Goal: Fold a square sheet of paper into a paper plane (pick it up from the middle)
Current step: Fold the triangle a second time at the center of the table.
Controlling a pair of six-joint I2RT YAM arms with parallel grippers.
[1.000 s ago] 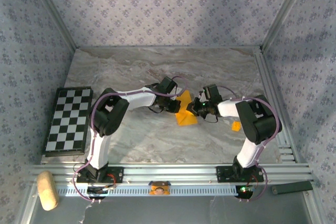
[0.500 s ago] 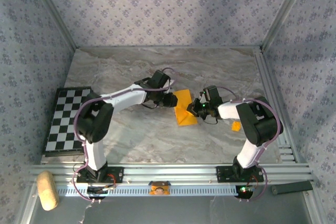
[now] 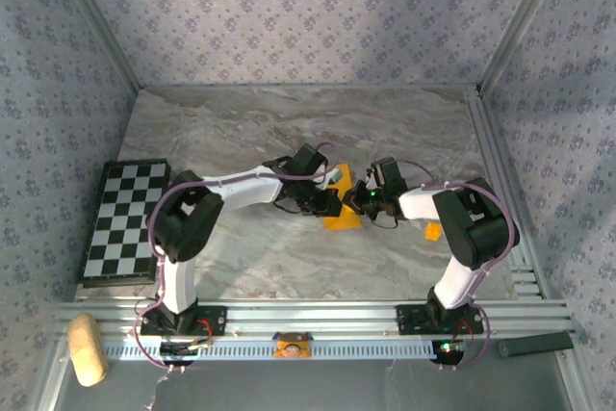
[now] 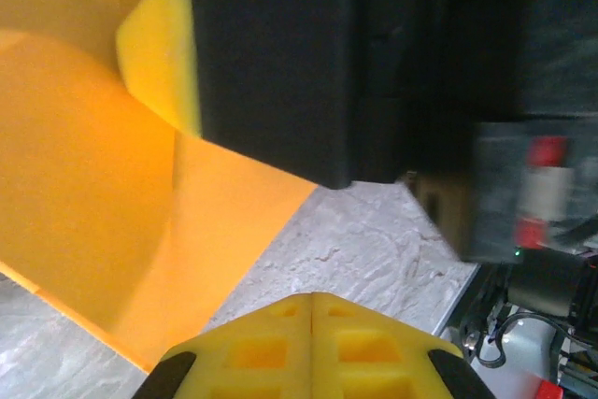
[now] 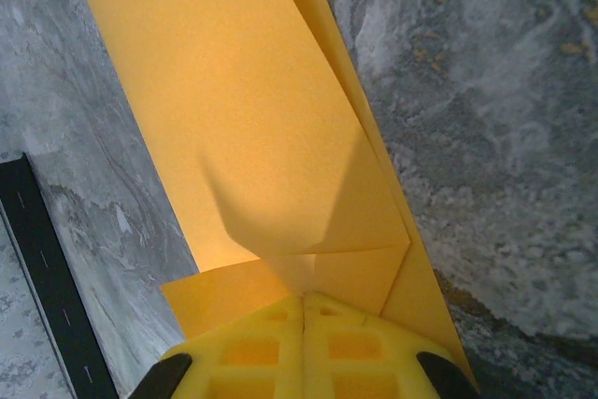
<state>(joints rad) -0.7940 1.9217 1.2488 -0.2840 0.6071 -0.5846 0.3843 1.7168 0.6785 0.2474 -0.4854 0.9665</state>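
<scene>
The orange-yellow square sheet of paper (image 3: 342,218) lies part-folded on the marble at mid-table, a long strip with a slanted flap (image 5: 280,137). My right gripper (image 3: 358,201) comes at it from the right. Its yellow fingers are shut (image 5: 306,298) on a raised fold of the sheet. My left gripper (image 3: 330,204) reaches in from the left, shut (image 4: 311,298) with nothing between its fingers. It sits a little way above the sheet's edge (image 4: 103,193). The two grippers almost meet over the paper, and the right gripper's black body (image 4: 280,63) is close in the left wrist view.
A black-and-white chequered board (image 3: 125,221) lies at the left edge. A tiny orange bit (image 3: 433,231) sits by the right arm. A tan block (image 3: 85,348) and a dark bar (image 3: 534,344) rest beyond the front rail. Aluminium rails (image 3: 500,180) border the right side.
My left gripper drew back to the left and opened briefly, then came back to the paper shut. The right gripper stayed shut at the paper's right side.
</scene>
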